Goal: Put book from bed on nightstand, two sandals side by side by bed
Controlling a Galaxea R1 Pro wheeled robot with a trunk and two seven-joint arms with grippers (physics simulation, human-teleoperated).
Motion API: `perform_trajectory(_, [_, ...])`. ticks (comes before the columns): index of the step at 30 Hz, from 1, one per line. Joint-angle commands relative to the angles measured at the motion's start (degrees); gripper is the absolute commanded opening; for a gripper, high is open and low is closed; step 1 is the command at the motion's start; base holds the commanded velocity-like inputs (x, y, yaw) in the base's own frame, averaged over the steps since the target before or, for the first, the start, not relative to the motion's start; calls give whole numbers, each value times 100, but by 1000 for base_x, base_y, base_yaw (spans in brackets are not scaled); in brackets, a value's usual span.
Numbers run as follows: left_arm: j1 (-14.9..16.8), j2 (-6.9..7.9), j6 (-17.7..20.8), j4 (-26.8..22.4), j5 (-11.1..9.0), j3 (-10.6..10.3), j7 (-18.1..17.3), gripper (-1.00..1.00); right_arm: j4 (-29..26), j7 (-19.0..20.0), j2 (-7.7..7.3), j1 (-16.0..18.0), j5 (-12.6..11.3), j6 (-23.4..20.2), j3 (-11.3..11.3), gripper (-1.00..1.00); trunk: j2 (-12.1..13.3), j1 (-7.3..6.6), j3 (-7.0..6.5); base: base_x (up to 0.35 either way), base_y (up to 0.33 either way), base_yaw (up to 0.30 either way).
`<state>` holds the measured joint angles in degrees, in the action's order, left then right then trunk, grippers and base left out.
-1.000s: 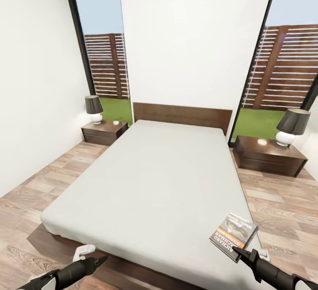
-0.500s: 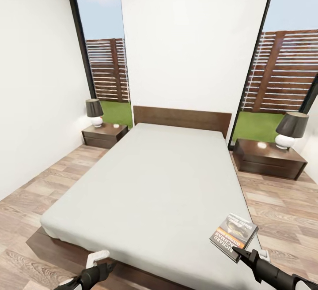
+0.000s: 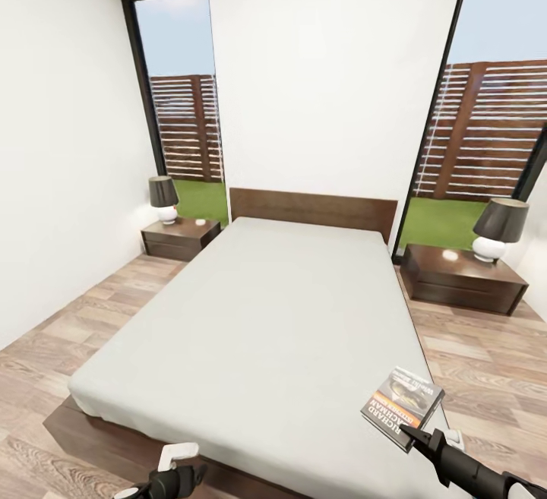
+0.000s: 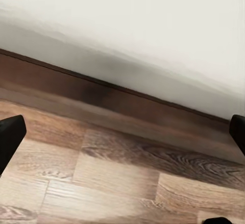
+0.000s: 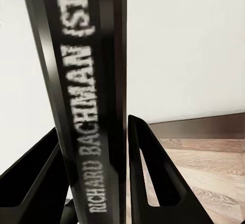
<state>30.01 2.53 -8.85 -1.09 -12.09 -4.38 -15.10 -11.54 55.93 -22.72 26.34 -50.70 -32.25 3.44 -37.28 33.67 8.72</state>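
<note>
Matt cloth bed, glossy wood nightstand

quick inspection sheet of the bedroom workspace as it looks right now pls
surface: bed, plain off-white mattress, bare apart from where the book overlaps its near right corner
job's things: book gripped at its edge by the right gripper; two nightstands flank the headboard
clutter: a lamp on the left nightstand, another lamp on the right one
grippers: right fingers closed on the book's spine; left gripper open, low by the bed frame
cables: nothing seen
surroundings: white walls, wood-plank floor, tall windows onto fence and grass
</note>
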Motion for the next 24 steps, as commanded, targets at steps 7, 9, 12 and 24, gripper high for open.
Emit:
perform_trajectory(7, [5,1,-246,12,-64,-46,-13,100,2,5,-4,9,-54,-35,34,-100,-8,2,-55,0,0,0])
perform_trajectory(9, [5,1,-260,12,-62,-45,-17,100,2,5,-4,8,-54,-35,34,-100,-8,2,-74,0,0,0])
perform_trajectory(12, [5,1,-270,12,-61,-45,-14,100,2,5,-4,6,-54,-35,34,-100,-8,2,-102,0,0,0])
perform_trajectory(24, [5,-4,-278,16,-65,-45,-19,100,2,5,-4,6,-54,-35,34,-100,-8,2,-212,0,0,0])
